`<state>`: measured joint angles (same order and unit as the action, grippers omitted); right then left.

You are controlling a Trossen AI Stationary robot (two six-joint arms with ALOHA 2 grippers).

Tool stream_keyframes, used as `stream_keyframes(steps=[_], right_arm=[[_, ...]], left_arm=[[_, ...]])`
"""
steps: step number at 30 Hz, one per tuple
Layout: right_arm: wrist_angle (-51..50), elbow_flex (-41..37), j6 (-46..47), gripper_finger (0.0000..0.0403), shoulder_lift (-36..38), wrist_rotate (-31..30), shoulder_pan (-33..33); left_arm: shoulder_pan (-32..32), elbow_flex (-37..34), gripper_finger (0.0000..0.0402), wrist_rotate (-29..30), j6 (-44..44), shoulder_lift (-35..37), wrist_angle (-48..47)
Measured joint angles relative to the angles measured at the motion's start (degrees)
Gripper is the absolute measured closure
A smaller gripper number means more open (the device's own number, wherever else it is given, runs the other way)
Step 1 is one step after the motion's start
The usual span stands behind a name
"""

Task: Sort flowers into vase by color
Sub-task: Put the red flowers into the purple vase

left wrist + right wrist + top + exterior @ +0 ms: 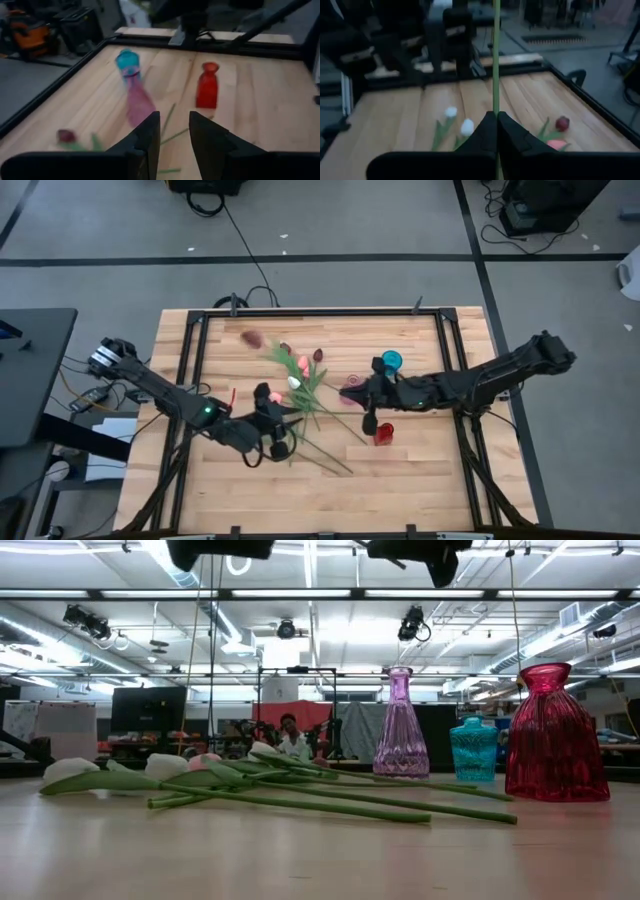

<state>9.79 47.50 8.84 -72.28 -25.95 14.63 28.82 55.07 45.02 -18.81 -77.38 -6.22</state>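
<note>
The right gripper (496, 131) has its fingers closed on a thin green stem (496, 55), which slants up across the fingers' own line, so the flower's long axis stands at an angle to the fingers' axis. In the high view this right gripper (369, 417) hangs above the table (420, 470) with the pink vase right at the fingertips, the red vase a little off to the side and the teal vase (391, 361) farther beyond. I judge the coming move turns on bringing that stem's lower end over a vase mouth, and the pink one lies nearest. The left gripper (276, 442) moves over the loose flowers (300, 385), its fingers apart and empty; those flowers lie flat between the two grippers, stems slanting across the table
</note>
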Motion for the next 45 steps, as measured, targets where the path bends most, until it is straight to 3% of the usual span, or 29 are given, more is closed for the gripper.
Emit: stream_keyframes(steps=[6,13,18,21,28,37,45], right_arm=[[24.6,-13.8,-4.8,0.0393,3.2,-2.0,1.1],[50.1,-27.4,-13.5,0.0393,2.1,-3.0,-0.7],[56.4,-29.8,-13.4,0.0393,-2.1,6.2,-6.4],[58.9,-29.9,-14.6,0.0393,-5.4,8.2,-9.0],[72.1,-30.3,-17.5,0.0393,-14.1,12.0,-12.8],[79.6,-30.4,-18.4,0.0393,-23.7,11.4,-15.1],[79.5,-30.4,-18.0,0.0392,-25.1,9.9,-15.0]], left_arm=[[-4.0,0.0,0.0291,-3.8,9.3,-1.3,10.8],[-13.3,0.0,0.0292,-17.5,14.3,-1.7,18.7],[-20.0,0.0,0.0292,-24.7,14.3,-4.2,22.2],[-23.5,0.0,0.0291,-28.4,13.9,-6.3,24.0],[-29.1,0.0,0.0292,-28.8,12.6,-7.4,26.6],[-33.7,0.0,0.0292,-33.0,11.0,-7.4,30.4],[-34.5,0.0,0.0292,-33.7,10.7,-7.4,31.7]])
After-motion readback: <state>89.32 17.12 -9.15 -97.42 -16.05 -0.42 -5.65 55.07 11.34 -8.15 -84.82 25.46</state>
